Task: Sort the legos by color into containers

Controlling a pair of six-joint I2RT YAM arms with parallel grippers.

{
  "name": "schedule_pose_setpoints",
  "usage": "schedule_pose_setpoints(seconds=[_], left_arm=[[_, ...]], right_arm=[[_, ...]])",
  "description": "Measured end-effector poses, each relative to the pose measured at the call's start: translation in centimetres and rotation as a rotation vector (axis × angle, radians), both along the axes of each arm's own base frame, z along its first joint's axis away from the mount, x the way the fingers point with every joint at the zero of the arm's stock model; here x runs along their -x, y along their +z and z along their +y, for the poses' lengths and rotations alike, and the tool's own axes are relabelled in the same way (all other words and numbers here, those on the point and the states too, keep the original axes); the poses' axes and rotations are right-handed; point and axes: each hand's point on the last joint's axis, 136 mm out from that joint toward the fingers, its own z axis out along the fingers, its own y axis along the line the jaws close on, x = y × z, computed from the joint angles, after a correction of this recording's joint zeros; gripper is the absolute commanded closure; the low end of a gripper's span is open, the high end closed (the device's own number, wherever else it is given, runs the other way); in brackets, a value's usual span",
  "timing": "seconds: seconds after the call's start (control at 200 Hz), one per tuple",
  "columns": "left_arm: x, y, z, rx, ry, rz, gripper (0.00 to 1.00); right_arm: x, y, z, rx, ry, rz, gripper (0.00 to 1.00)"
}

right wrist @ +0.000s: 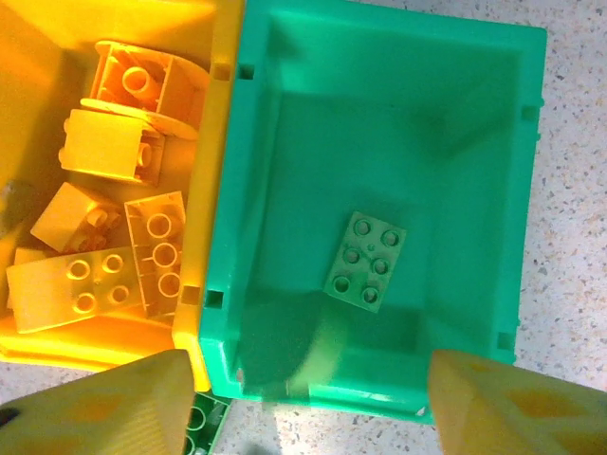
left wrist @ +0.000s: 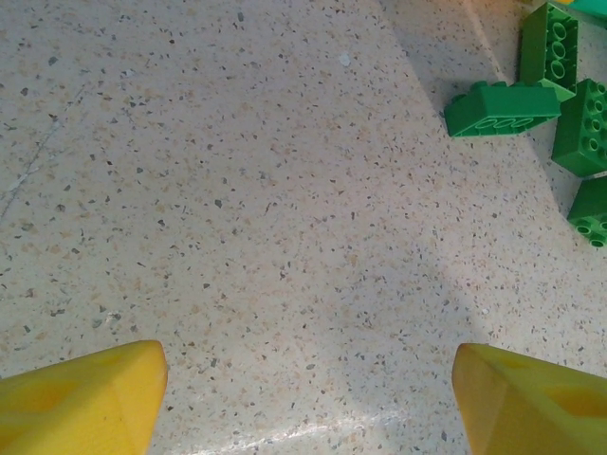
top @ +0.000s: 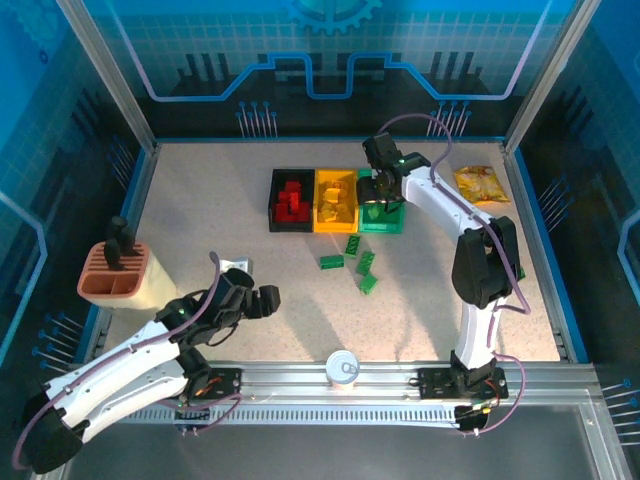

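Legos (top: 360, 262), green, loose mid-frame: your right gripper (right wrist: 308, 365), jaws apart low over green bin (right wrist: 398, 24), could snag its rim and drag it.

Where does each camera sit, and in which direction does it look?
Top external: above and behind the robot, looking down on the table; left arm and right arm show.
Left wrist: on the left arm, looking down at bare table and loose green legos; left gripper at the bottom edge.
Right wrist: over the green bin, looking straight down at one green lego inside; right gripper below.
Shared: green bin and yellow bin, top and right wrist.
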Motion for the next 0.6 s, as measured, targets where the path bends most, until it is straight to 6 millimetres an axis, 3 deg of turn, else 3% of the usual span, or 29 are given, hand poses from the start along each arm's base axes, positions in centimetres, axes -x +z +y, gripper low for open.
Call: schedule_pose_setpoints(seconds=[0.16,0.29,0.46,0.6], left_arm=[[0.2,-0.4,-0.5,-0.011,-0.023,0.011,0.2],[0.0,-1.1,-1.0,-0.027,-0.033,0.033,0.2],[-0.5,-1.7,-1.9,-0.045,-0.05,0.057,0.18],[-1.9,-1.1,-3.7,-0.046,-0.08,0.059,0.17]], right_arm=[[0.0,0.9,0.1,-0.012,0.002,-0.019,0.27],[1.6,1.9,-0.2,-0.025,0.009,-0.032,0.26],[5.2,2.7,-0.2,-0.066,0.04,-0.062,0.23],[9.2,0.8,-0.4,-0.104,0.063,-0.044,0.2]])
